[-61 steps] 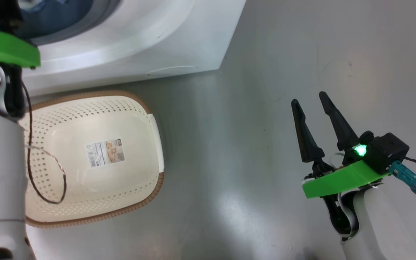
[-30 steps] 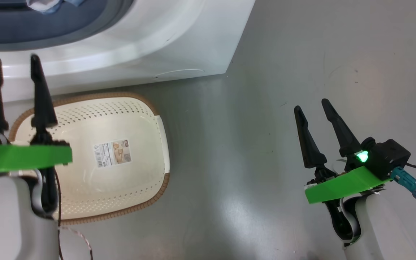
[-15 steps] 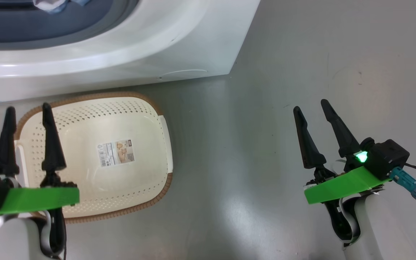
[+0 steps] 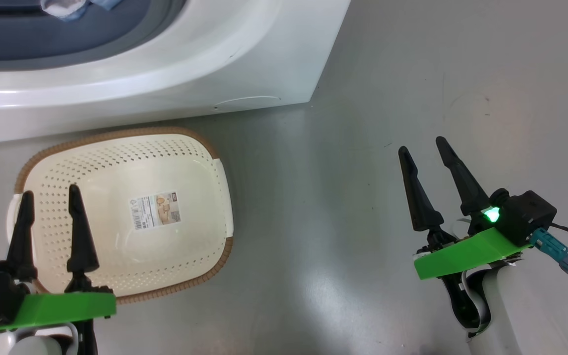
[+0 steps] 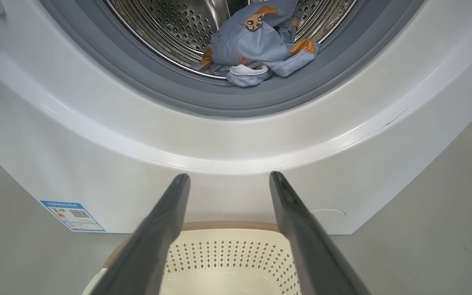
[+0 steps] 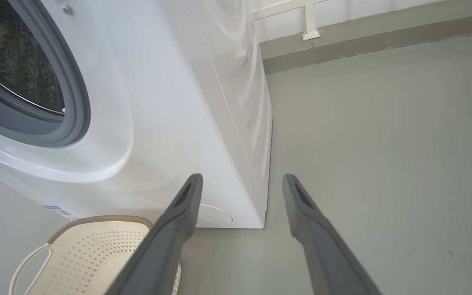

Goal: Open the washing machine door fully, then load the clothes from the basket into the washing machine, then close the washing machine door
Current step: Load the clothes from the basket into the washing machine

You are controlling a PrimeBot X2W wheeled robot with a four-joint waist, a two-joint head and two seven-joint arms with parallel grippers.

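Glossy washing machine (image 4: 244, 54), perforated plastic basket (image 4: 116, 153), steel drum (image 5: 170, 28)

Basket (image 5: 228, 254) cut by left wrist view's bottom edge; sticker (image 4: 156, 210) print unreadable.

Your carrying surface is one floor (image 4: 363, 148), smooth grey and faintly glossy, with a pale glare patch and a few small dark specks; in the right wrist view you see it run back to a pale wall with a grey skirting band (image 6: 363, 43). Item one, standing on it: the washing machine (image 4: 190, 64), white and boxy; round service flap (image 4: 247, 102) low at one front corner; blue energy label (image 5: 72, 216) low at the other. Item two, set on the floor just before the machine's base: the basket (image 4: 116, 162), cream perforated plastic; brown woven-look rim; white side handle (image 4: 227, 202); label sticker (image 4: 156, 210) on its floor; whether its rim touches the machine you cannot tell.
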